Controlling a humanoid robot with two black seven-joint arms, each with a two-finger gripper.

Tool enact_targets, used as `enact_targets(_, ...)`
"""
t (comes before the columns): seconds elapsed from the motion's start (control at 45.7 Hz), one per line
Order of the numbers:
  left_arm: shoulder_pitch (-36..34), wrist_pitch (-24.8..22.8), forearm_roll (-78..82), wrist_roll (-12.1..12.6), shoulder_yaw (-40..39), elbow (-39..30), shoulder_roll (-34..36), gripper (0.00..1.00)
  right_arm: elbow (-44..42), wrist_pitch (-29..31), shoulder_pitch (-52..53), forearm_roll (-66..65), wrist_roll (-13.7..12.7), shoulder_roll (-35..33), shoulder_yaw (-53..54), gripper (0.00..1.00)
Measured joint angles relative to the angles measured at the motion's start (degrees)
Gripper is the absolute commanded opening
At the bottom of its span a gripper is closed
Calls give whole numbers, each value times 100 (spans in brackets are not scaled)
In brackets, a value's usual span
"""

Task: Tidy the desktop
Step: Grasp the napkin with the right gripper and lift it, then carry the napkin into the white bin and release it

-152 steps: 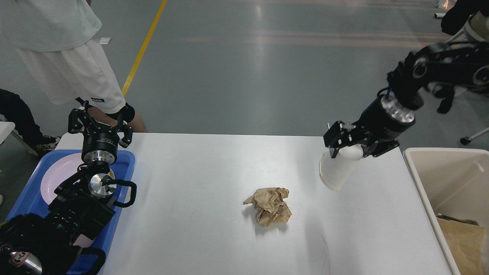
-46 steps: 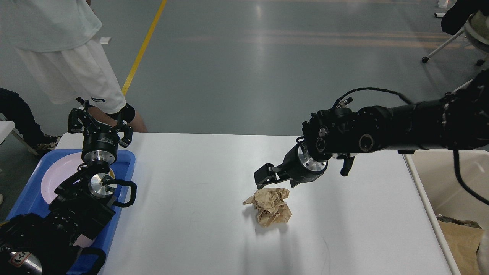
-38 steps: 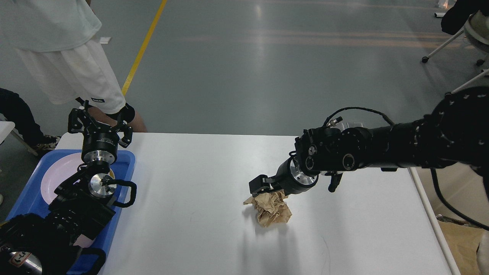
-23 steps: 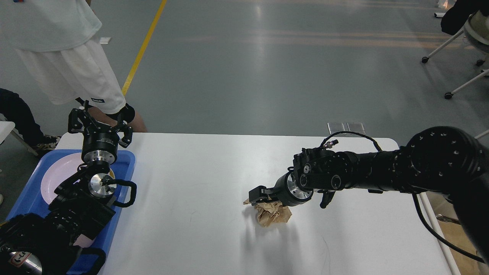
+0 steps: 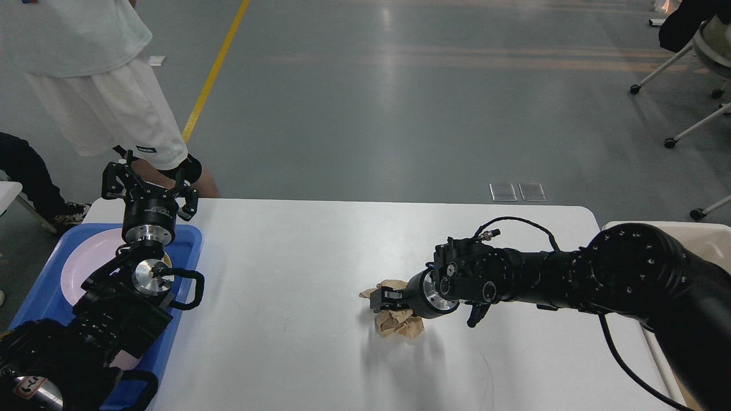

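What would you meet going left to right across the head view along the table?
Blue tray with pink plate → left gripper → bare desktop → crumpled brown paper → right gripper → cream bin.

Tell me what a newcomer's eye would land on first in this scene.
First, the right gripper pressed into the crumpled brown paper near the middle of the white desktop. Next, the left gripper, open and raised over the blue tray holding a pink plate at the left edge.

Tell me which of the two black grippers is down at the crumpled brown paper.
The right gripper, low over the white desktop at the crumpled brown paper. The left gripper is raised above the blue plastic tray.
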Motion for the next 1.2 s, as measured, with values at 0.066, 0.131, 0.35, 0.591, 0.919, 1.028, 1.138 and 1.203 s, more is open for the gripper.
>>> enact_targets(0.066, 0, 0, 0, 0, -1, 0, 0, 96, 43, 19, 2, 6, -3, -1, 3, 0)
enact_targets(0.131, -1, 0, 0, 0, -2, 0, 0, 96, 94, 30, 3, 7, -3, -16, 7, 0)
enact_targets(0.35, -6, 0, 0, 0, -3, 0, 0, 96, 265, 37, 51, 8, -4, -178, 16, 0)
enact_targets(0.591, -5, 0, 0, 0, -1, 0, 0, 96, 936, 36, 422, 4, 4, -919, 182, 0)
enact_targets(0.919, -2, 0, 0, 0, -2, 0, 0, 96, 2228, 118, 1658, -10, 22, -2859, 411, 0)
enact_targets(1.028, 0, 0, 1, 0, -2, 0, 0, 96, 2415, 361, 2112, -10, 27, -3495, 413, 0)
enact_targets(1.138, 2, 0, 0, 0, -2, 0, 0, 96, 2457, 631, 2464, -17, 30, -4102, 413, 0)
enact_targets(1.203, 2, 0, 1, 0, -2, 0, 0, 96, 2367, 652, 2480, -57, 28, -4352, 363, 0)
